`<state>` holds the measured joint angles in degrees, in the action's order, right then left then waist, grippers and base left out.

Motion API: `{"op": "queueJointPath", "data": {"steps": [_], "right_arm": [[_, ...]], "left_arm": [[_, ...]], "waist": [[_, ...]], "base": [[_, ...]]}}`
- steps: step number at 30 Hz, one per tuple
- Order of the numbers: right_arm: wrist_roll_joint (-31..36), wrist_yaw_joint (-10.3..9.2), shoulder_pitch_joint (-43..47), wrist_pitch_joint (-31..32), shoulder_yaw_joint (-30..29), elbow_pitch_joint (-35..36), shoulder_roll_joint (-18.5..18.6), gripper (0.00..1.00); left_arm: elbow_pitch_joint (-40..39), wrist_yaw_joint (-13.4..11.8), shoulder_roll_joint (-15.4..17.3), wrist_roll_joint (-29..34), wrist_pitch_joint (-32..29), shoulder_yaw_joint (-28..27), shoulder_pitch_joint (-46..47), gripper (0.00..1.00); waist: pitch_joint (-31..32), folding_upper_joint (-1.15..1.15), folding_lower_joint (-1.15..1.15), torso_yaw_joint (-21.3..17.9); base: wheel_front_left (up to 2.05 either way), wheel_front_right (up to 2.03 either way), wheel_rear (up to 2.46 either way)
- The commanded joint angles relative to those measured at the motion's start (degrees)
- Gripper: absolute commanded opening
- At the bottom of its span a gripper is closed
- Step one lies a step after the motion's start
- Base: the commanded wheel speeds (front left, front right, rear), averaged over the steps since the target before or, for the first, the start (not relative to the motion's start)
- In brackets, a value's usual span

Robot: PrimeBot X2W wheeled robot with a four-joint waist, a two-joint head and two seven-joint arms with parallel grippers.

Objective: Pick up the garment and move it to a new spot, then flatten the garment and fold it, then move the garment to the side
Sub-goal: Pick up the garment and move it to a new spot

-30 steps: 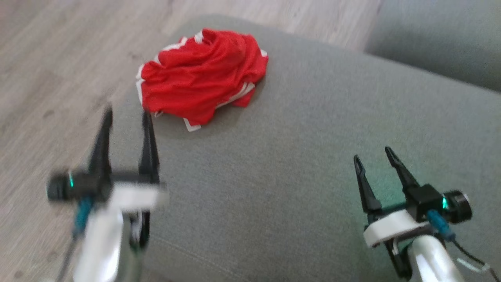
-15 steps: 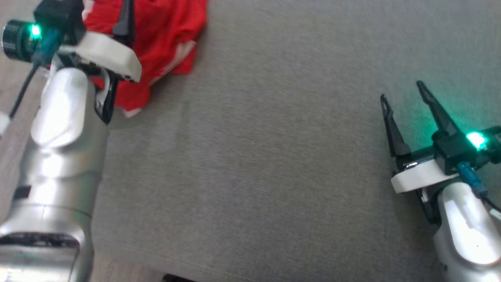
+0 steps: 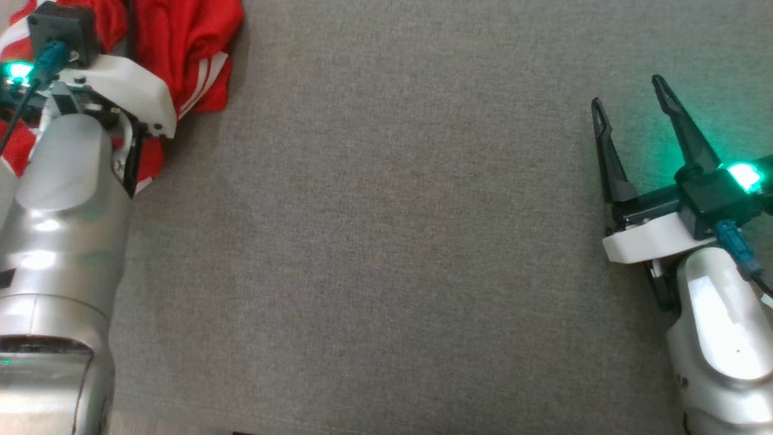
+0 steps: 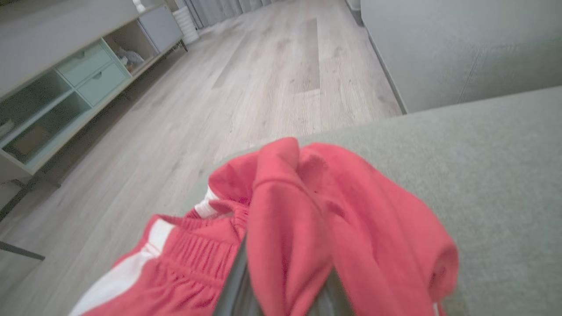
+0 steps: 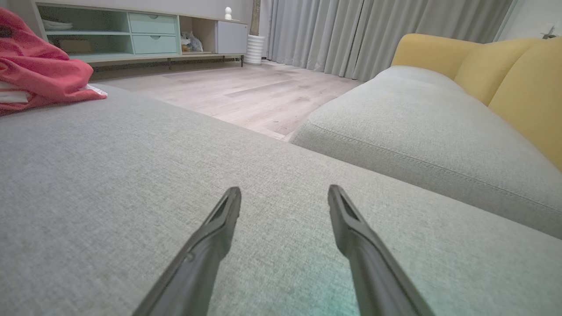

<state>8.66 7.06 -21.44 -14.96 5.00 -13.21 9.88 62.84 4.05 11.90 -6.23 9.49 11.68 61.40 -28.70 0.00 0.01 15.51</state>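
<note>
At left of the cushion (image 3: pixel 386 241), outstretched left claw (image 4: pixel 287 263) clamps the garment (image 4: pixel 351 219)

garment (image 4: pixel 351 228): soft red cloth, matt
cushion (image 3: pixel 386 241): grey woven fabric, rough
floor (image 4: pixel 263 87): pale wood planks, smooth

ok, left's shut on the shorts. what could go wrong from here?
1. The left fingers seem to pinch one fold of the crumpled red shorts; it may slip out on the lift.
2. The shorts lie at the edge of the grey cushion, so a drop could land them on the wood floor.
</note>
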Motion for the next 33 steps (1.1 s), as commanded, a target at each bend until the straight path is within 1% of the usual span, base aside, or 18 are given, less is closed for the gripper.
{"op": "queueJointPath", "data": {"steps": [1,5,9,13,19,22,23,27,31,32,33], "right_arm": [[0.1,0.43,0.9,0.0,1.2,0.5,-0.9,1.00],[-0.7,0.43,1.4,0.0,0.8,0.2,-2.6,1.00],[-1.8,0.43,2.5,0.0,0.6,0.2,-4.5,1.00],[-2.9,0.43,4.1,0.0,0.2,0.6,-6.0,1.00],[-4.5,0.43,5.9,0.0,0.5,1.6,-6.9,1.00],[-7.0,0.43,6.4,0.0,1.2,2.2,-7.0,1.00],[-7.0,0.43,6.4,0.0,1.2,2.2,-7.0,1.00],[-9.9,0.43,6.3,0.0,2.0,2.7,-7.0,1.00],[-12.2,0.43,6.2,0.0,3.2,3.2,-7.0,1.00],[-13.1,0.43,6.2,0.0,3.8,3.6,-7.0,1.00],[-13.5,0.43,6.0,0.0,4.1,3.7,-7.0,1.00]], "left_arm": [[-1.3,-0.3,3.8,-0.1,1.2,-1.0,2.4,0.00],[-3.4,0.4,4.8,0.2,3.6,-0.3,4.3,0.00],[-8.3,1.4,5.6,0.9,4.5,1.1,6.4,0.00],[-14.7,2.6,5.9,0.5,3.4,2.9,8.5,0.00],[-27.4,3.3,5.6,-1.5,-1.8,6.7,9.6,0.00],[-32.8,3.4,5.4,-2.6,-4.5,8.8,9.2,0.00],[-32.8,3.4,5.4,-2.6,-4.5,8.8,9.2,0.00],[-37.1,3.4,4.6,-2.8,-6.8,11.9,6.9,0.00],[-38.5,3.2,3.4,-1.1,-6.5,16.3,0.9,0.00],[-38.5,2.6,3.2,1.1,-5.0,19.5,-3.2,0.00],[-38.1,2.1,2.9,2.0,-3.9,21.0,-5.6,0.00]], "waist": [[1.2,0.00,-0.01,-0.4],[5.0,0.00,-0.01,-2.2],[9.7,0.00,-0.01,-6.0],[13.5,0.00,-0.01,-11.4],[16.8,0.00,-0.01,-21.0],[17.0,0.00,-0.01,-25.6],[17.0,0.00,-0.01,-25.6],[15.6,0.00,-0.01,-30.4],[13.9,0.00,-0.01,-34.0],[13.0,0.00,-0.01,-35.3],[12.6,0.00,-0.01,-35.8]], "base": [[0.00,0.00,0.00],[0.00,0.00,0.00],[0.00,0.00,0.00],[0.00,0.00,0.00],[0.00,0.00,0.00],[0.00,0.00,0.00],[0.00,0.00,0.00],[0.00,0.00,0.00],[0.00,0.00,0.00],[0.00,0.00,0.00],[0.00,0.00,0.00]]}}
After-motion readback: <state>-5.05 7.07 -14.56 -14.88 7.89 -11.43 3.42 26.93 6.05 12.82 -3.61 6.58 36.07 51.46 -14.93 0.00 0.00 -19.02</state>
